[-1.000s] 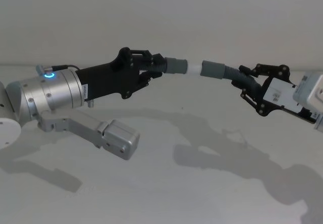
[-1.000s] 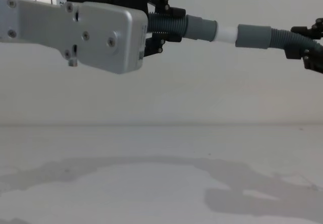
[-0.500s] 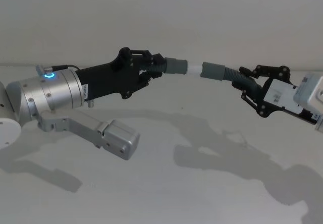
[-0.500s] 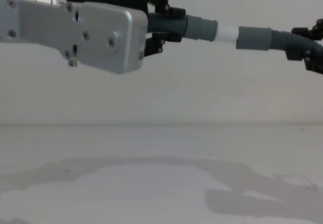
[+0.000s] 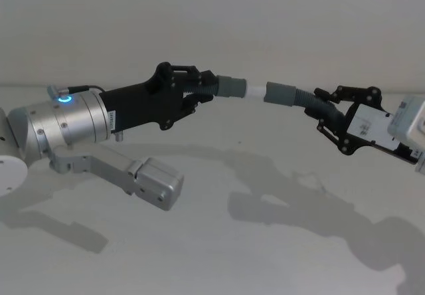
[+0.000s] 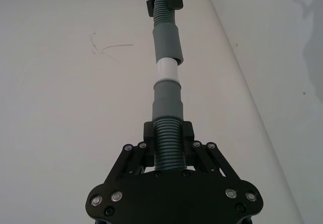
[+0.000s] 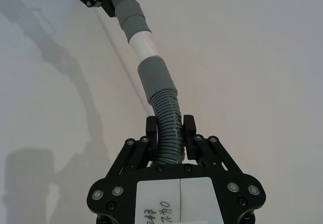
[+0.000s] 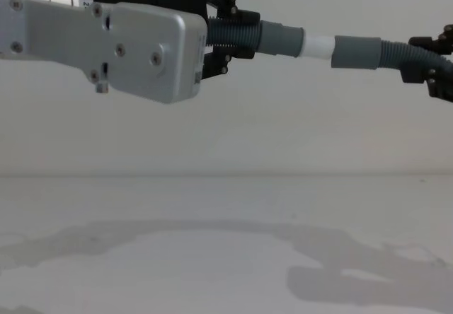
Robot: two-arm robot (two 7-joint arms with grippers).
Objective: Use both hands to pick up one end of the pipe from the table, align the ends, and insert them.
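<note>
Both hose pieces hang in the air above the white table (image 5: 219,255), held end to end. On the left, the left gripper (image 5: 199,86) is clamped around the ribbed part of the shorter hose piece (image 6: 167,128), just behind its smooth grey collar. Its white spigot tip (image 5: 255,90) points right and sits at the mouth of the wide grey cuff (image 5: 280,92), with white still showing between the two grey parts. Further right, the right gripper (image 5: 325,105) grips the ribbed section of the longer hose piece (image 7: 167,115).
</note>
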